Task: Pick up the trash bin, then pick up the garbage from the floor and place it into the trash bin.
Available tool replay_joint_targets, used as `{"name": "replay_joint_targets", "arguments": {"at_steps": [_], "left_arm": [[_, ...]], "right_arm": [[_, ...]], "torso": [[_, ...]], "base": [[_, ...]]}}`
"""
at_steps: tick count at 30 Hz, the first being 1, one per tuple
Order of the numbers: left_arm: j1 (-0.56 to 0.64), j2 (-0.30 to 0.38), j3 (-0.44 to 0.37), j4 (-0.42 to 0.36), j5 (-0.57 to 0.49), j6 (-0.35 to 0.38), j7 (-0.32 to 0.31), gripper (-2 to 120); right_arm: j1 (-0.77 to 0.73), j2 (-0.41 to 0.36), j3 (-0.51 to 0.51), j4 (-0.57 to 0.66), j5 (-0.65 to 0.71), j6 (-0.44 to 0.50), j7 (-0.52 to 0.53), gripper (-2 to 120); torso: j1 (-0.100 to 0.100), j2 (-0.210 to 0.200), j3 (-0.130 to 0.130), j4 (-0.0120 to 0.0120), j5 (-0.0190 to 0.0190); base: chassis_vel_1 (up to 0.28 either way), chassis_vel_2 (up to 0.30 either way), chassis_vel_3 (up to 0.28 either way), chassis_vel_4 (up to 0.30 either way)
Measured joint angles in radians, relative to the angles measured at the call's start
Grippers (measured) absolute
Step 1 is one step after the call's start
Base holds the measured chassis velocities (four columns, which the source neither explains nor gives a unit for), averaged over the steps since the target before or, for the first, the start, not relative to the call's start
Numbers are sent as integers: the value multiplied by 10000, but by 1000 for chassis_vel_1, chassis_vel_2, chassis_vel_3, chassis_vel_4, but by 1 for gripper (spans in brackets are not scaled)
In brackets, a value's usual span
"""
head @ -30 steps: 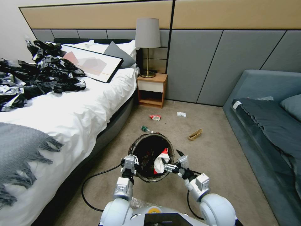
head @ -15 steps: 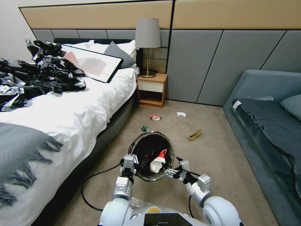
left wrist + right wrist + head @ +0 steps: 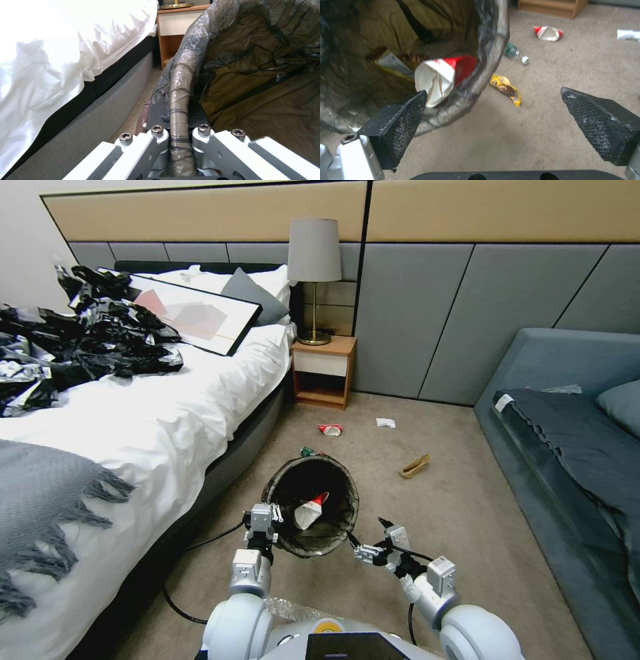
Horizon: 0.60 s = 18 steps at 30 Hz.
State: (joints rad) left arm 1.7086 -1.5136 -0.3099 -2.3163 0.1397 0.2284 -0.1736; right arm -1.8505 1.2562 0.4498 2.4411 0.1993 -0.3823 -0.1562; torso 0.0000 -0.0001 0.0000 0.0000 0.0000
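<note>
Red-and-white wrapper (image 3: 310,511) dropped inside trash bin (image 3: 283,490), bottle (image 3: 306,451) now half hidden

bed (image 3: 153,413) | lamp (image 3: 314,273) on nightstand (image 3: 324,370) | sofa (image 3: 573,447) | framed picture (image 3: 193,317) on bed

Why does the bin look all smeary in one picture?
Right wrist view: the bin and the wrapper in it are streaked by motion blur, while the right gripper pads stay crisp. Left wrist view: bright glare washes out the sheet. Head view: wall lines stay straight at the edges.
</note>
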Motion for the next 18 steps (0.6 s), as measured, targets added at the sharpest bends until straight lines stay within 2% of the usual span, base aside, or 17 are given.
{"name": "replay_joint_targets", "arguments": {"at_steps": [5,11,18], "left_arm": [[29,1,-47,51,-14,0,-2,1],[114,23,-71,92,-28,1,-24,1],[158,49,-86,92,-46,2,-36,1]], "right_arm": [[-158,168,-50,316,-170,445,198,100],[-390,632,-229,611,-544,1288,1335,100],[-479,1105,-256,612,-1015,2171,1933,100]], "torso": [[0,0,0,0,-1],[0,0,0,0,-1],[0,0,0,0,0]], "base": [[0,0,0,0],[0,0,0,0],[0,0,0,0]]}}
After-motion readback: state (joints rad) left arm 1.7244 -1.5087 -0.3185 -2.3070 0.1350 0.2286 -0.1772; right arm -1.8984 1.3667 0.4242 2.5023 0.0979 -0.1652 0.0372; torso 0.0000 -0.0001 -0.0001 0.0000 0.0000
